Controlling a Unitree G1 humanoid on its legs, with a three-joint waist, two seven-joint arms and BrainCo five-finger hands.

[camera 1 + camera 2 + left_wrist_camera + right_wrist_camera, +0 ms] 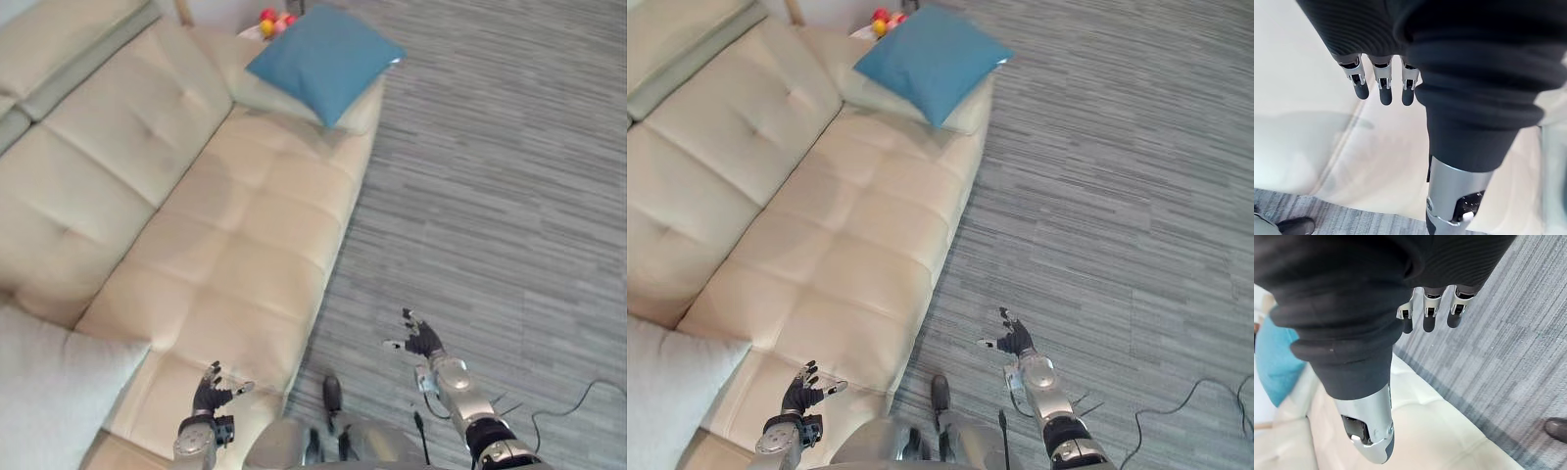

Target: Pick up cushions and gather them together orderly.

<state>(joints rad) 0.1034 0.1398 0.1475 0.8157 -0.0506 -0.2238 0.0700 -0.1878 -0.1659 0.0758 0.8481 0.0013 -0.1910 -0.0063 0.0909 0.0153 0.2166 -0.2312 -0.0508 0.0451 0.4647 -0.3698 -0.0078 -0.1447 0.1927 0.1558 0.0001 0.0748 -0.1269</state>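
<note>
A blue cushion (323, 59) lies at the top centre of the head views, at the far end of the cream sofa (245, 225). It rests tilted on a cream pad (358, 116); whether that pad is a loose cushion or the sofa's arm cannot be told. Behind the blue cushion's upper edge, some small red and yellow round things (274, 20) peek out, mostly hidden and too small to identify. A pale grey cushion (54, 392) sits in the lower left corner, cut off by the frame's edge, well apart from the blue one.

The left hand (209, 392) hangs at the bottom left of centre over the sofa's front seat. Its fingers (1382, 90) are straight and spread loosely, holding nothing. The right hand (421, 340) is at the lower right over the grey carpet (490, 176). Its fingers (1429, 318) are likewise straight and empty.
</note>
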